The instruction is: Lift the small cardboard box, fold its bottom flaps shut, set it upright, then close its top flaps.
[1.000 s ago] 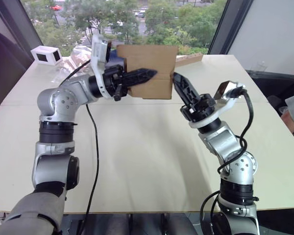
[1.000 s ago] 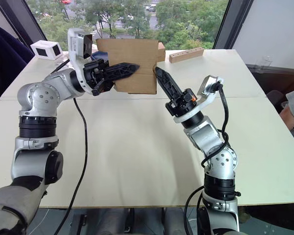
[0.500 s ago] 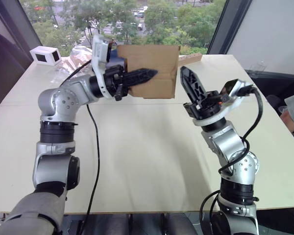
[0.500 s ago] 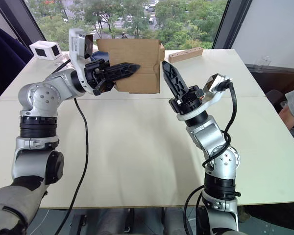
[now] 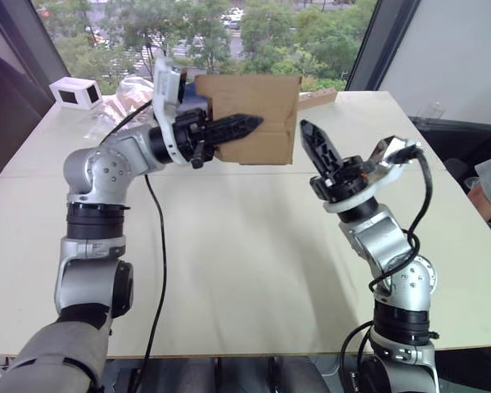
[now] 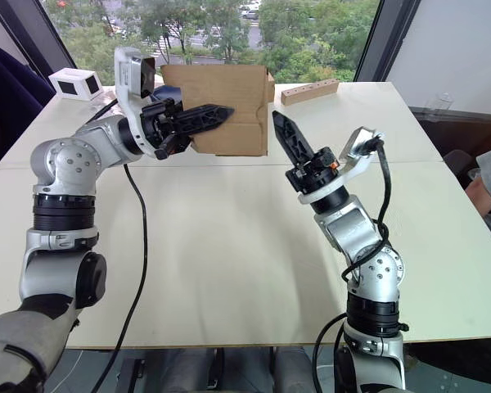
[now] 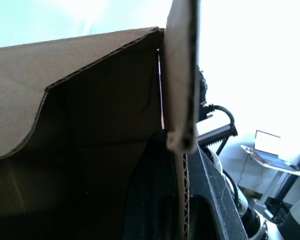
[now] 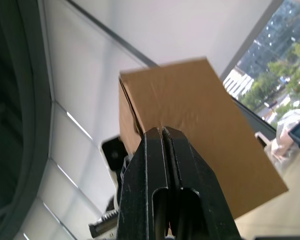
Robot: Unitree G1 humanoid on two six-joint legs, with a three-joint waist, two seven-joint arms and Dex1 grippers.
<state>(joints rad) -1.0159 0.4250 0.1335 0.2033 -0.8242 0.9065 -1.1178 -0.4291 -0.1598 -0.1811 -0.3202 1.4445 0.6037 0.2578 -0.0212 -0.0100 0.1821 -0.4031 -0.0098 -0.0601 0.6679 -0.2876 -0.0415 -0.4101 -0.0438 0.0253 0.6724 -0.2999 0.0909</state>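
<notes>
While your left hand [image 5: 250,124] grips the box [image 5: 258,119] by its wall, it hangs above the surface [image 5: 229,246] | right hand [image 5: 307,131] fingers pressed together, empty, just beside the box's right edge

Left arm raised, elbow bent, forearm reaching toward centre; left gripper [image 5: 244,124] clamped on the small cardboard box [image 5: 262,115], one finger inside the wall, one outside, holding it clear of the table; right arm bent up, right gripper [image 5: 305,128] fingers pressed together, tip pointing up just beside the box.
</notes>
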